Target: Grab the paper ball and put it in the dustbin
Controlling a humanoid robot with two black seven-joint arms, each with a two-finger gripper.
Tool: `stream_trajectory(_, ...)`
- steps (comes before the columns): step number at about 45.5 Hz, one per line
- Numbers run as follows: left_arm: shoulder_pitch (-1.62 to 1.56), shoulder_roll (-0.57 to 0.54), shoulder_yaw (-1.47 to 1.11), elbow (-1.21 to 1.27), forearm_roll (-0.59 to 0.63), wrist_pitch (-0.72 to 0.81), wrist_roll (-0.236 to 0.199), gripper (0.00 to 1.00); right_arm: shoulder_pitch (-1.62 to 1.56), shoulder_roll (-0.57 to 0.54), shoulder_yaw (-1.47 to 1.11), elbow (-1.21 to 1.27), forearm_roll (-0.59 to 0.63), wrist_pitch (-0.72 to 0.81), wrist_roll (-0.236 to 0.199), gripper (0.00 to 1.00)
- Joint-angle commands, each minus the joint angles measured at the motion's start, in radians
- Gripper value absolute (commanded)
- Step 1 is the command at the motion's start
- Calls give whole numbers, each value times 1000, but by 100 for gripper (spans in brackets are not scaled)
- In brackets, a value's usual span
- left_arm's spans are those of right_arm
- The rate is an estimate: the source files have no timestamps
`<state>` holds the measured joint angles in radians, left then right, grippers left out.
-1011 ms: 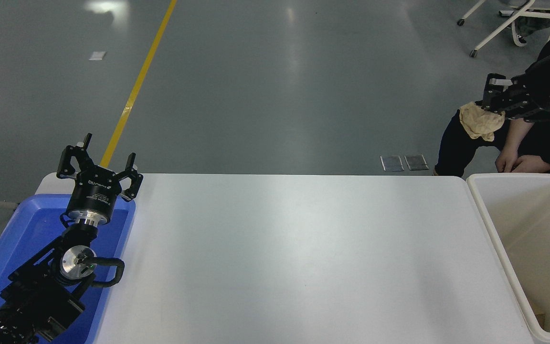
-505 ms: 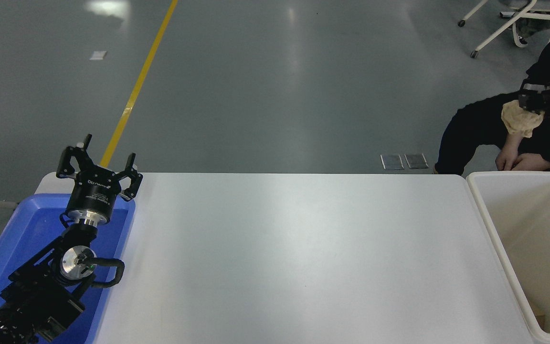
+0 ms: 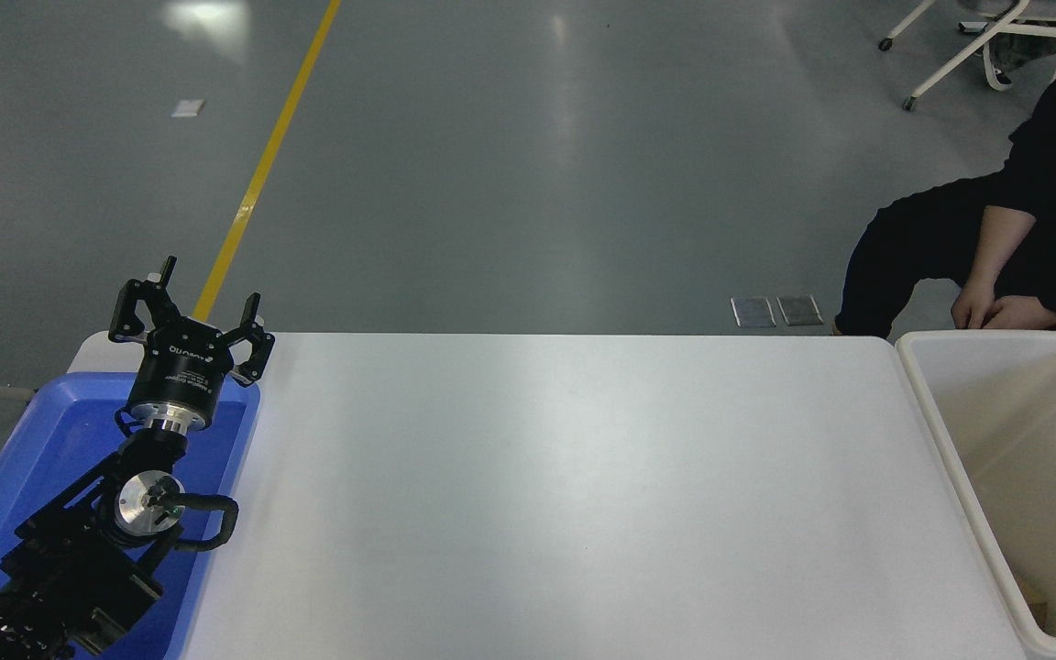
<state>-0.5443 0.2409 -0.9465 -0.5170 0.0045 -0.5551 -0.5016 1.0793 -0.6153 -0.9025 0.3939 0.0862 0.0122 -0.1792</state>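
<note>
The dustbin (image 3: 929,403), a large cream-white tub with a thick rim, stands at the table's right end; its inside shows smooth walls and a small tan scrap low at the bottom corner. The paper ball is out of view. My right arm and gripper are out of view too. My left gripper (image 3: 189,307) is parked at the lower left over the blue tray, its fingers spread open and empty.
A blue plastic tray (image 3: 42,440) sits at the table's left end under the left arm. A person in black sits beyond the far right corner, a hand (image 3: 982,307) resting just behind the dustbin. A white chair base stands on the floor at the top right.
My right gripper, shut on the paper ball, moved right across the top right area and has left the picture with the ball. The left arm has not moved.
</note>
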Motion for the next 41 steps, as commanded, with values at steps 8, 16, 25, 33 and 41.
stream_trajectory(8, 0, 0, 0, 0, 0, 0, 0, 98, -338, 150, 247, -277, 32, -90, 1, 0)
stream_trajectory(16, 0, 0, -1, 0, 0, 0, -2, 98, -358, 174, 278, -294, 32, -92, 1, 0)
stream_trajectory(25, 0, 0, -1, 0, 0, 0, 0, 98, -371, 174, 278, -294, 32, -95, 1, 5)
stream_trajectory(33, 0, 0, -1, 0, 0, 0, 0, 98, -392, 181, 277, -296, 32, -101, 1, 88)
stream_trajectory(41, 0, -2, -1, 0, 0, 0, 0, 98, -391, 184, 277, -290, 32, -109, 1, 100)
